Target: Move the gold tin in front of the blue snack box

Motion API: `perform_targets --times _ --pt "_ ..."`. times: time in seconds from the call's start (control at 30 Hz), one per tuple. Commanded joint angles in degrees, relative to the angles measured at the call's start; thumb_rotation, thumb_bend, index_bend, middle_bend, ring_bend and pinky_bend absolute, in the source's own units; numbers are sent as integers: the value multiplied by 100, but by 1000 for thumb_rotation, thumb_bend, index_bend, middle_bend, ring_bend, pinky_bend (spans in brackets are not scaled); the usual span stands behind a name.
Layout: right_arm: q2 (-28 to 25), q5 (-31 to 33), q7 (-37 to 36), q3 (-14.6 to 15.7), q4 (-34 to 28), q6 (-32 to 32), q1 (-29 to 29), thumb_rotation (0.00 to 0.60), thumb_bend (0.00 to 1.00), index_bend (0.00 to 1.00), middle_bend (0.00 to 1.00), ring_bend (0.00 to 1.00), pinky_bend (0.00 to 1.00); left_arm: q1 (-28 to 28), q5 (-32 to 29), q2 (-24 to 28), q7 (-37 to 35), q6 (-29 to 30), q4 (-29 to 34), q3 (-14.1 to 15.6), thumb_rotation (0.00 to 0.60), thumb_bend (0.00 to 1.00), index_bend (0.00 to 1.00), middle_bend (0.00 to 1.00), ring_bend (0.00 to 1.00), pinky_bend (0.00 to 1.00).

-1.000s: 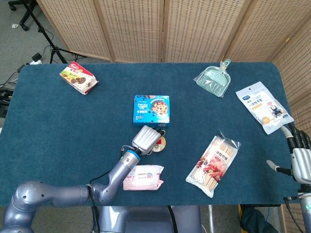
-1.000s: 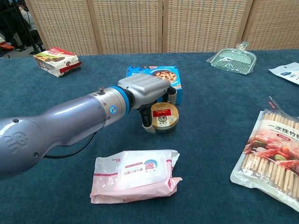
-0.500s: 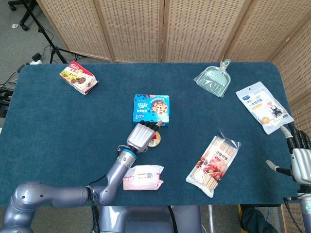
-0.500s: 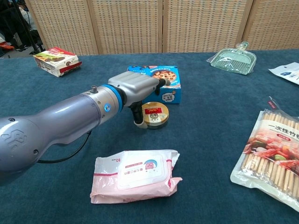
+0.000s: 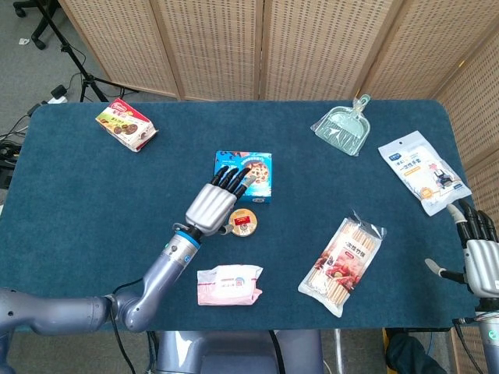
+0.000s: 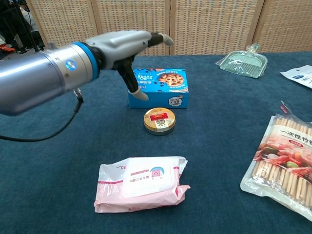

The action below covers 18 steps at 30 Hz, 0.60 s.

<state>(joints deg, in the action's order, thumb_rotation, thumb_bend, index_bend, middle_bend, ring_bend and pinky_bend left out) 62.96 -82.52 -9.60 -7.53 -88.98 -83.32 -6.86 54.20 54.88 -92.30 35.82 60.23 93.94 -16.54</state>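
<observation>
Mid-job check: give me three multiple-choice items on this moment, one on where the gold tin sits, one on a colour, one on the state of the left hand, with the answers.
1. Where does the gold tin sit?
A. On the pink wipes pack
B. On the table just in front of the blue snack box
C. Beside the dustpan

2. What colour is the dustpan?
A. Pale green
B. Red
C. Black

3. What is the left hand doing?
A. Gripping the tin
B. Pressing on the snack box
C. Raised above the table, fingers spread, holding nothing

Answers:
1 B, the chest view shows the tin flat on the cloth on the near side of the box.
2 A, the head view shows it as pale green, near the table's far edge.
3 C, the chest view shows the hand above the box, with the tin lying apart from it.
</observation>
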Motion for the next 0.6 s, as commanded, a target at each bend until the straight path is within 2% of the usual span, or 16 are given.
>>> perform_targets --times 0.03,0.13,0.27,0.33,0.4,0.47,0.6 --pt "-5 -8 -1 3 -6 -6 2 600 0 0 0 0 0 -278 81 561 -226 225 442 -90 600 102 0 0 0 0" --pt "-12 -27 -2 9 -21 -19 7 600 0 0 0 0 0 -515 147 1029 -438 315 672 -61 600 83 0 0 0 0" --pt "-18 -58 7 21 -45 -38 13 600 0 0 0 0 0 -1013 491 1717 -912 539 810 151 600 2 0 0 0 0" --pt "-24 -111 22 39 -84 -74 23 600 0 0 0 0 0 -1787 811 2240 -1403 1123 573 566 600 0 0 0 0 0" --pt "-29 -126 30 45 -97 -86 27 600 0 0 0 0 0 -2085 1137 2326 -1889 1300 314 767 600 0 0 0 0 0" --pt "-40 -143 28 52 -113 -98 32 600 0 0 0 0 0 -2609 1318 2353 -2728 1525 -220 1071 600 0 0 0 0 0" --pt "-48 -187 17 62 -126 -124 35 600 0 0 0 0 0 -3247 1633 2073 -3678 2024 -1217 1335 600 0 0 0 0 0"
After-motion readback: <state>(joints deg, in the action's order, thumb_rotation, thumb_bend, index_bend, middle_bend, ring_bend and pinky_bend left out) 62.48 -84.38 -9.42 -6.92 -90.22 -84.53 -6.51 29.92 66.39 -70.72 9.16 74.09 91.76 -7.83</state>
